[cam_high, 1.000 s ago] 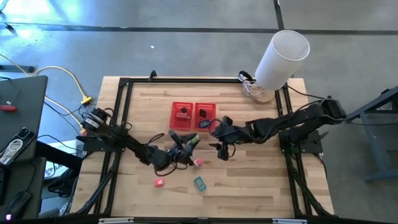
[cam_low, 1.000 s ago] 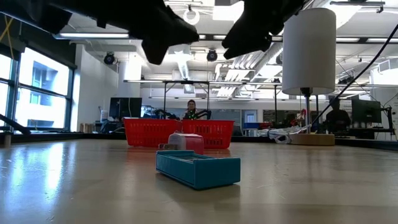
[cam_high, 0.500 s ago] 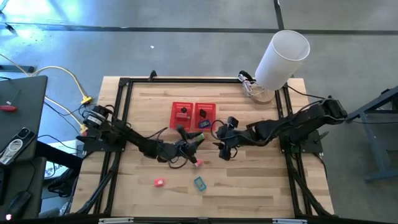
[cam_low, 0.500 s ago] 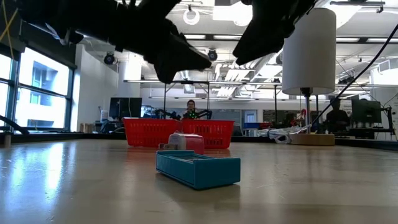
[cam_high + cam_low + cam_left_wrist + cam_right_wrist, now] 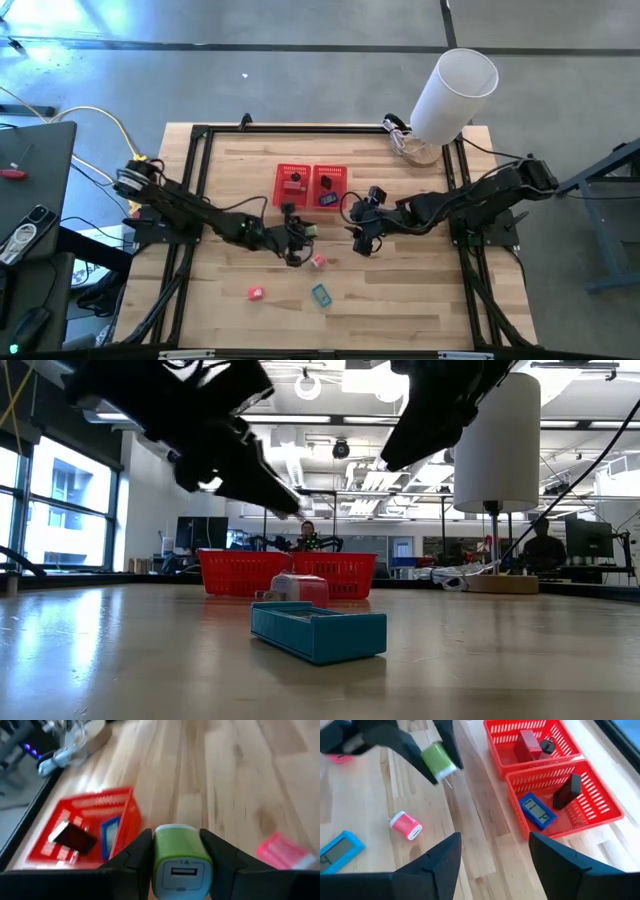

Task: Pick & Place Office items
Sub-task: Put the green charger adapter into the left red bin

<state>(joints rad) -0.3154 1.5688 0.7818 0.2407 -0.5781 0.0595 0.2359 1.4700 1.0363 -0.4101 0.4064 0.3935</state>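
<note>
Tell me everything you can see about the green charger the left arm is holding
The green charger is a small, rounded block of glossy lime-green plastic with a white end face bearing a USB slot. The left gripper is shut on it, one dark finger pressing each side. It is held in the air above the wooden table, clear of the surface, near the red mesh basket and not yet over it. From the right wrist view, thin metal prongs seem to stick out of its far end.

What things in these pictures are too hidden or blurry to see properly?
- Low view: what lies inside the red basket is hidden by its mesh wall.
- Low view: the pink item is partly hidden behind the teal item.
- Left wrist view: the pink item at the edge is blurred and cut off.
</note>
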